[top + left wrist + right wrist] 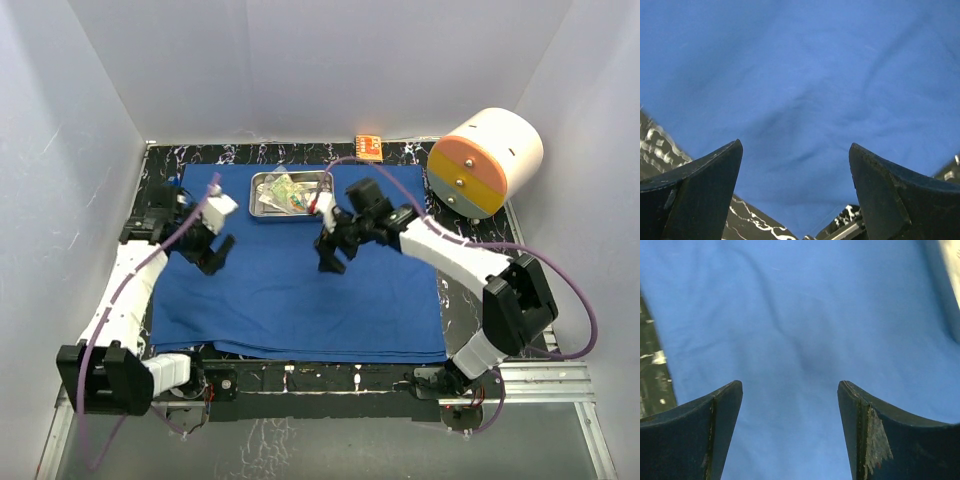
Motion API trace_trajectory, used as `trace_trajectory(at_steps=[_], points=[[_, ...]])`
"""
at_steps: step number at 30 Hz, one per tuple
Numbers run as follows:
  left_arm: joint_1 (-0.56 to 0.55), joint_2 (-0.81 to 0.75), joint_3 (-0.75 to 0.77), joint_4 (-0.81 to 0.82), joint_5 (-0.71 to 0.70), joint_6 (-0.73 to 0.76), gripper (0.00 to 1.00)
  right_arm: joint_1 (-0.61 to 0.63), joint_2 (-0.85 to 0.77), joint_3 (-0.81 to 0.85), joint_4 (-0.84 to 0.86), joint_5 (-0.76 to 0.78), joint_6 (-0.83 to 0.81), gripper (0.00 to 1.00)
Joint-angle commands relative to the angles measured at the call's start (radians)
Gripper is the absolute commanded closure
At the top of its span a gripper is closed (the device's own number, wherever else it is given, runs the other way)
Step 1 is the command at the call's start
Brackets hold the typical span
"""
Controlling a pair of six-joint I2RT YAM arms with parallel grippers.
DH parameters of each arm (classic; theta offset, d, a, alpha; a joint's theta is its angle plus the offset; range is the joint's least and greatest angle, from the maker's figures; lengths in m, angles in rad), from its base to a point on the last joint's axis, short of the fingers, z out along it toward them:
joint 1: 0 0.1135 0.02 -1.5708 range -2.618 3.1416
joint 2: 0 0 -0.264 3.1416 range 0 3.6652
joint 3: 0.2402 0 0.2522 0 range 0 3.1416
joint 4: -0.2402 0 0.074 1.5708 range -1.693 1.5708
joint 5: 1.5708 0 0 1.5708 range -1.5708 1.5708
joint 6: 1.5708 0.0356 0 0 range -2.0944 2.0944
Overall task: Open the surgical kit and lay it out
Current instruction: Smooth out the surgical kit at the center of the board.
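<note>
Cloth wrap point(300, 300) lies spread over the table point(462, 300), loaded steel tray point(256, 200) near the table's far edge; left gripper point(214, 255) and right gripper point(333, 260) hover open and empty, so reach the tray squarely and lift pieces singly onto bare cloth.

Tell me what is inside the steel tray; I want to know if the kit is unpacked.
The steel tray holds clear packets with greenish contents and a few small items too small to name. Whatever lies beneath them, and the tray floor there, is covered.
</note>
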Motion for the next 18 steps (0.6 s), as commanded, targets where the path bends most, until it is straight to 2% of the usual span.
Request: trace_trajectory(at_steps=[1,2,5,11,18], points=[[0.268,0.093,0.097,0.215,0.061,-0.257,0.13,0.175,-0.057,-0.044,0.228,-0.009,0.022,0.23],[0.329,0.132,0.131,0.236,0.076,-0.297,0.13,0.214,-0.047,-0.037,0.243,0.007,0.027,0.21],[0.399,0.249,0.226,0.266,0.124,-0.399,0.14,0.335,-0.004,-0.013,0.302,0.054,0.058,0.17],[0.431,0.344,0.336,0.302,0.075,-0.504,0.14,0.549,0.178,0.093,0.321,0.185,0.078,0.13],[0.488,0.365,0.362,0.309,0.075,-0.531,0.14,0.694,0.349,0.201,0.313,0.287,0.101,0.09]])
